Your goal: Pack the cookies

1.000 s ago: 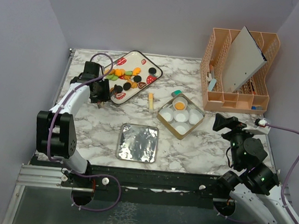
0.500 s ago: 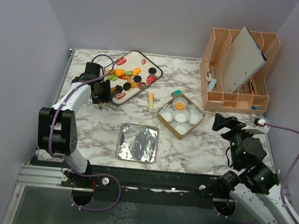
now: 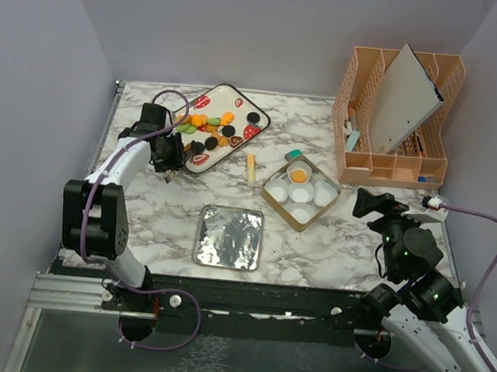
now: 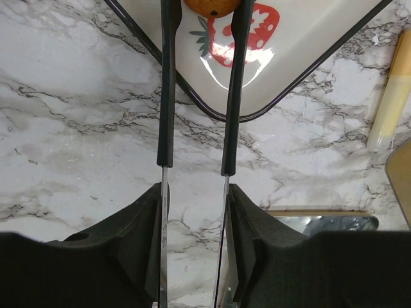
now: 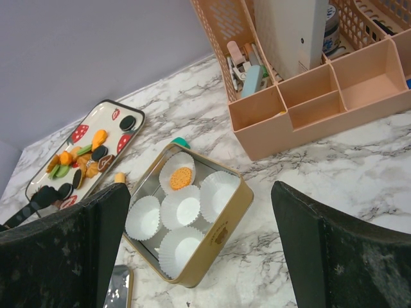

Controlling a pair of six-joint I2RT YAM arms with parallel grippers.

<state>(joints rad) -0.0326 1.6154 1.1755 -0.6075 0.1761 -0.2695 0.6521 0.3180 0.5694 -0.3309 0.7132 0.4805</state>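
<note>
The left hand (image 3: 182,152) reaches over the near-left corner of the strawberry-print tray (image 3: 257,110), in the upper left of the top view. In the left wrist view its two long thin fingers (image 4: 168,96) run up the frame. At the very top edge they are closed against either side of one orange cookie (image 4: 215,5), so I judge that the hand is pinching it. Whether the cookie is off the tray or resting on it cannot be told from here. Just below the cookie lies the tray's cream surface (image 4: 308,38).

The rest of the cookies (image 3: 212,129), in orange, black, green and brown, lie in a loose heap toward the middle of the tray.

The gold tin (image 3: 275,195) sits right of centre in the top view, turned like a diamond, and holds white paper cups (image 5: 181,212). The cup nearest the tray's side already holds a cookie (image 5: 181,178); the others look empty.

From the pinched cookie, the tin lies to the right and a little lower in the top view. A cream-yellow stick (image 3: 251,167) lies on the tabletop (image 3: 142,211) between them. The tin's left corner points toward the left hand.

The right hand (image 3: 373,203) hovers just right of the tin and is nearer to it, but its fingers (image 5: 64,237) are spread wide around nothing. The carry therefore looks like the left arm's job, up and over the stick to an empty cup.
</note>
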